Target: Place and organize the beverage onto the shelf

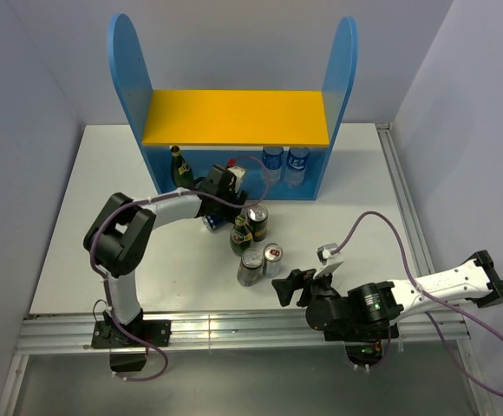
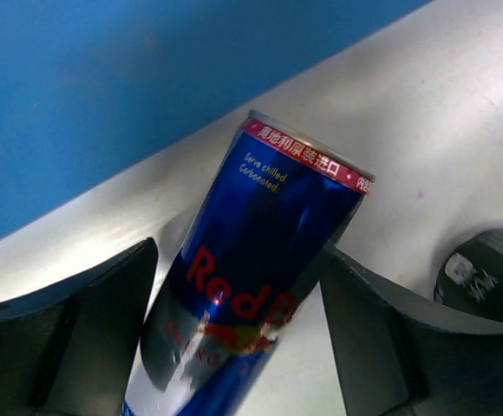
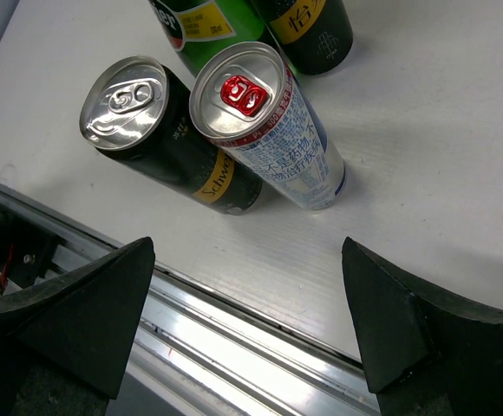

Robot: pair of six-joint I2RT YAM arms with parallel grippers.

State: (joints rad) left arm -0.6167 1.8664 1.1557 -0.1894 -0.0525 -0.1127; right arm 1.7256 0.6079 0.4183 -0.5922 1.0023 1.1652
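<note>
Right pincer (image 3: 247, 251) open and empty, two dark cans (image 1: 250, 265), one silver can (image 3: 269, 130), two green bottles (image 1: 240, 232), one blue-silver can (image 2: 269, 199) between fingers of left pincer (image 2: 238, 251), grip unclear, lower shelf (image 1: 128, 61) half hidden

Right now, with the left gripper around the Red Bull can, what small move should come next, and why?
Probably close the left gripper fully on the blue-silver can. Its fingers flank the can's body near the blue shelf, but a firm grip isn't clear from the wrist view.
</note>
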